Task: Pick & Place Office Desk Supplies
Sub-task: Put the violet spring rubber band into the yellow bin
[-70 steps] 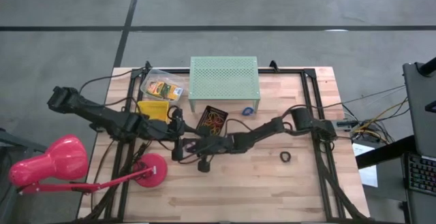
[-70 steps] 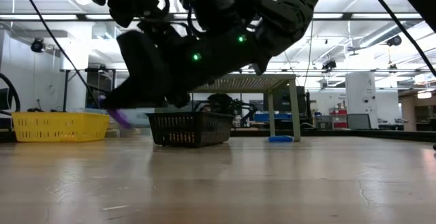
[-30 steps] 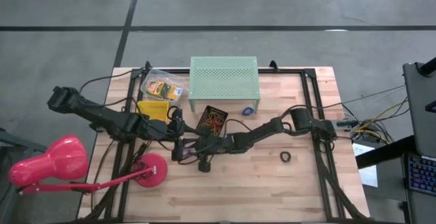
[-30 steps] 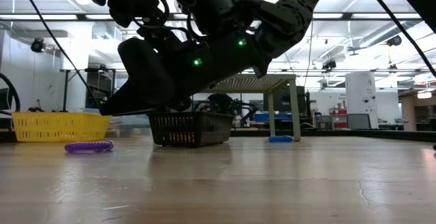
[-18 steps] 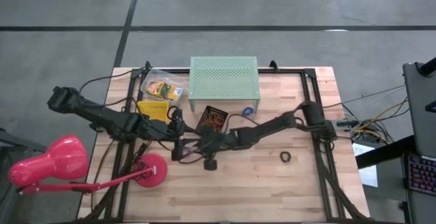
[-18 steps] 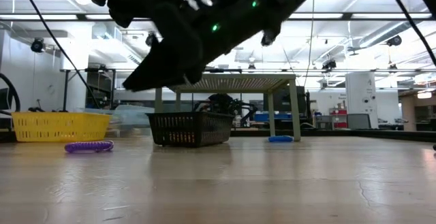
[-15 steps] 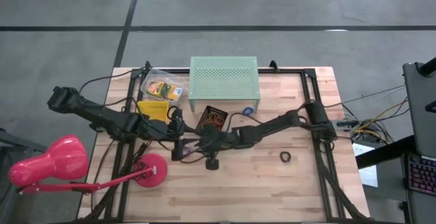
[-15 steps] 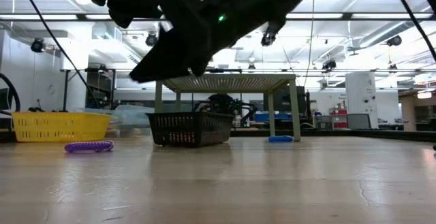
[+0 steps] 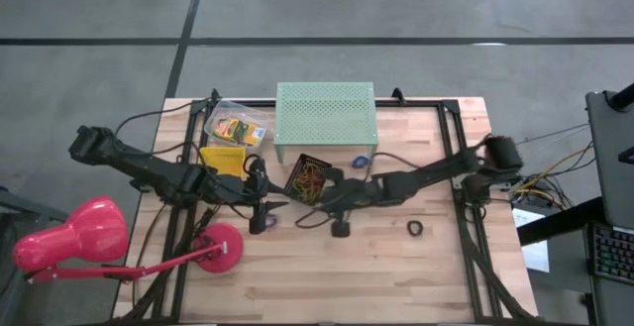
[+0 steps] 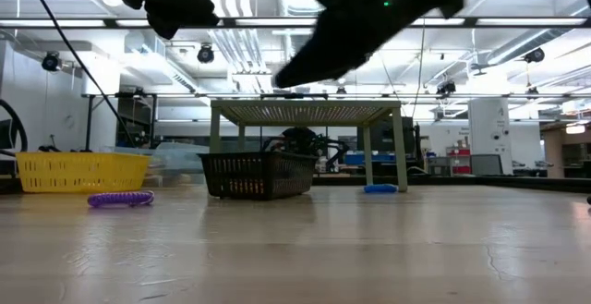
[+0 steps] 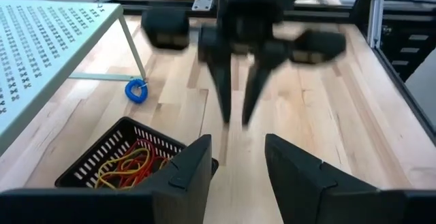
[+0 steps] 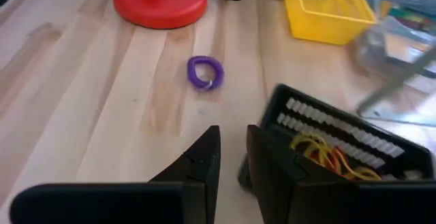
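- Office desk supplies are scattered over the wooden table (image 9: 396,276); biggest thing near them is the mint-green stand (image 9: 326,114) at the back, and the pink lamp's red base (image 12: 159,0) sits over on the left arm's side.
- Black mesh basket (image 9: 309,176) sits in front of the stand with a tangle of red, orange and yellow rubber bands (image 11: 128,169) in it; a yellow bin (image 12: 328,8) is next to it.
- Right tool (image 9: 319,193) hovers right by the basket, fingers nearly together with just a slim gap, nothing in them as far as I can see.
- Left tool (image 9: 260,208) hangs close by, fingers partway apart, empty.
- Loose bits not yet binned: a purple band (image 12: 205,72) on the bare wood between the lamp base and the basket, a blue ring (image 11: 136,90) by the stand's leg, a black ring (image 9: 415,229) well off to the right.
- My read: it's between picks. Next move needs a tool spread, brought down over one small loose item, probably the purple band.
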